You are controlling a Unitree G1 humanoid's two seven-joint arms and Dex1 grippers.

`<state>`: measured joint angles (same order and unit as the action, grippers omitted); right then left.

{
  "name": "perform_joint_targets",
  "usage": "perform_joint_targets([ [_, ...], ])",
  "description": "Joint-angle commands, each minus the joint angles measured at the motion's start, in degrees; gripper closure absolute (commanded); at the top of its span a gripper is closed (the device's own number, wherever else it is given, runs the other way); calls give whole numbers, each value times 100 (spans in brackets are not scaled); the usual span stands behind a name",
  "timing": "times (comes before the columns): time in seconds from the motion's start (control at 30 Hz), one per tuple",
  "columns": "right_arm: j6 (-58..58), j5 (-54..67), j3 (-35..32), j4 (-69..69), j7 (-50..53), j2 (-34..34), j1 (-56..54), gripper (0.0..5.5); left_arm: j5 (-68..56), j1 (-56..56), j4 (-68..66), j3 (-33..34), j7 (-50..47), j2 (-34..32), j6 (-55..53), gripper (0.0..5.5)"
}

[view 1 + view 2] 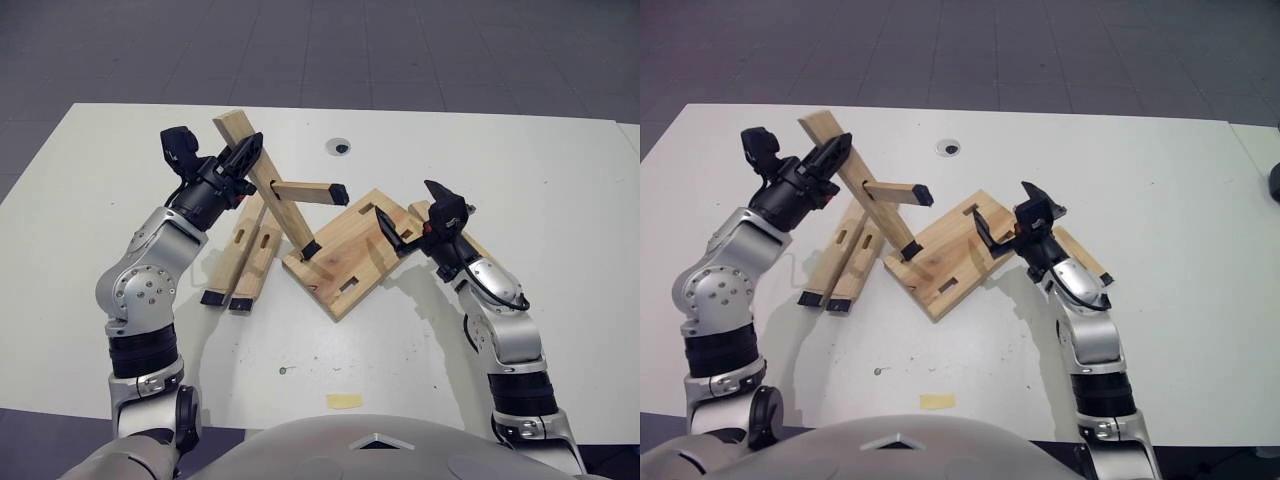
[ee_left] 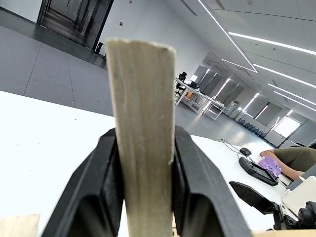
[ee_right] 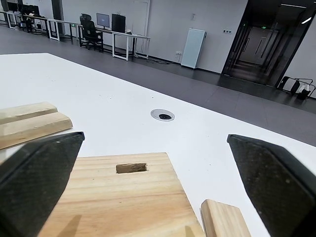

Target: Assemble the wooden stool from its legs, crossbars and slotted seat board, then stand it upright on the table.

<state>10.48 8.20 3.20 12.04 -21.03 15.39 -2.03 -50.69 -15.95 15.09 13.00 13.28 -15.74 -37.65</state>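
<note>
The left hand (image 1: 246,160) is clamped on the upper part of a pale wooden stool leg (image 1: 291,220), which leans steeply. Its black-capped foot is down on the oblong, light pine slotted seat board (image 1: 352,272), which lies flat in the middle of the white desk (image 1: 500,160). A short wooden crossbar with a black end (image 1: 314,192) sticks out sideways from the leg about halfway up. The foot seems to sit at a slot near the board's left corner, though I cannot tell whether it has gone in.

The right hand (image 1: 408,205) has its fingers spread wide apart and holds nothing. It hovers just over the board's right edge, beside a small wooden piece (image 1: 1085,262) lying on the desk. Two spare slotted wooden legs (image 1: 245,262) lie side by side to the left of the board.

The step in hand looks like seating this leg. To do it well:

- Bring the leg closer to square with the board before pressing. Pushed in at this lean, the foot would likely jam or skid.
- Close the right hand on the board's edge, or press it flat, so the board cannot slide or tip.
- Keep the crossbar pointing towards the neighbouring open slot (image 3: 131,168).
- Press down gently along the line of the leg.
</note>
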Motion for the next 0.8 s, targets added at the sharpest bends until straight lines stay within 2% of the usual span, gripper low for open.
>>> perform_joint_targets([
  [0.03,-6,12,44,52,-33,-45,-1,10,255,-91,-190,-183,92,118,107,446],
  [0.3,-16,2,40,113,-18,-84,40,10,868,-46,-375,-537,453,-12,404,446],
  [0.57,-19,9,22,129,6,-79,38,10,1561,1022,105,-1190,955,-326,806,446],
  [0.8,3,-6,19,141,18,-60,37,10,1972,1683,354,-1672,996,-562,1006,446],
])
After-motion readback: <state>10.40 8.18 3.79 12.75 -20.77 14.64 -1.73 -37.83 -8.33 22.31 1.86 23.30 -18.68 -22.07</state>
